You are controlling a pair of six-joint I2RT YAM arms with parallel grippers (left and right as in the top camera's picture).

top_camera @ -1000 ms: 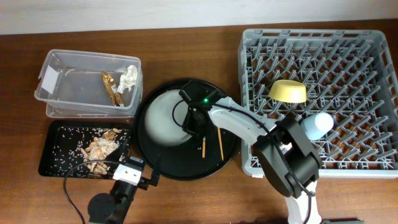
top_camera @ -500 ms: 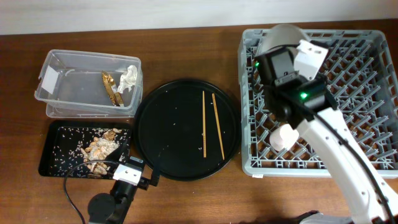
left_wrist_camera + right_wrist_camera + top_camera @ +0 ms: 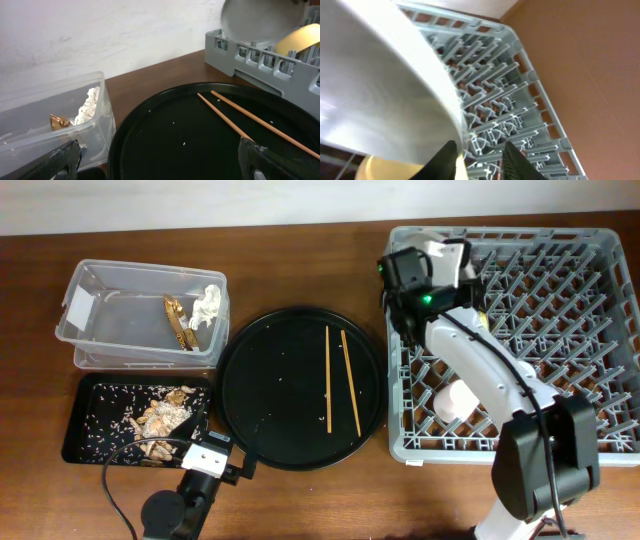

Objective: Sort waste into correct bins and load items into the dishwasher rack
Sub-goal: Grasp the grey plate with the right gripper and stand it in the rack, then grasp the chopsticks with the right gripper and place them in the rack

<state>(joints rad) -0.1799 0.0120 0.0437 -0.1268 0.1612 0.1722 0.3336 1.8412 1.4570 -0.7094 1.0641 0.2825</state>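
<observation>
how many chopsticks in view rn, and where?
2. Both lie side by side on the round black tray: the left chopstick and the right chopstick. Neither is in the dishwasher rack. None appears hidden.

We're looking straight down from above on the whole worktop (image 3: 300, 270). The left wrist view sits low at the near edge and faces the wall across the round tray (image 3: 200, 145), sharing its chopsticks (image 3: 225, 118) and the tub (image 3: 50, 100) with overhead. The right wrist view is tight against the plate (image 3: 375, 85), tilted over the rack (image 3: 515, 100) corner.
</observation>
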